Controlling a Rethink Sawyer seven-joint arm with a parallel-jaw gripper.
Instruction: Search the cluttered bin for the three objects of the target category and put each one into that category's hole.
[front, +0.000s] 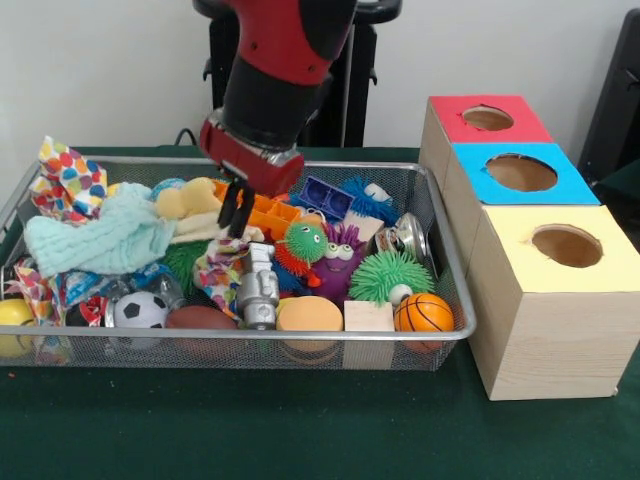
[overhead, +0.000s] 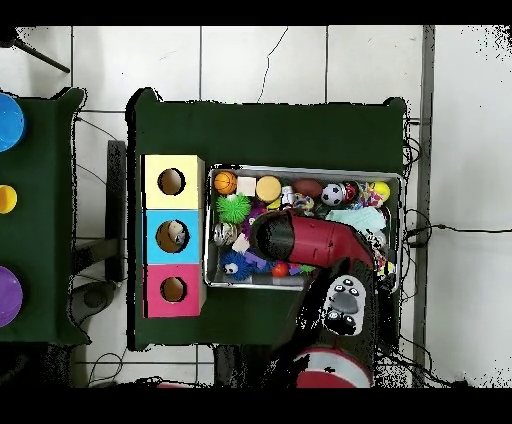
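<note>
The bin (front: 300, 345) is a silver wire-mesh basket full of toys; it also shows in the overhead view (overhead: 300, 169). My gripper (front: 236, 210) hangs open and empty over the bin's middle, just above a patterned cloth (front: 218, 265) and beside an orange plastic tray (front: 272, 213). The red-topped box with its round hole (front: 487, 118) stands at the far right of the bin, and its hole shows in the overhead view (overhead: 173, 290). In the overhead view the red arm (overhead: 305, 240) hides the gripper.
Blue-topped (front: 520, 172) and yellow-topped (front: 566, 245) boxes stand in line with the red one. In the bin: basketball (front: 423, 312), green spiky ball (front: 390, 275), silver robot toy (front: 259, 288), soccer ball (front: 140, 310), teal cloth (front: 100, 235), tin can (front: 407, 238).
</note>
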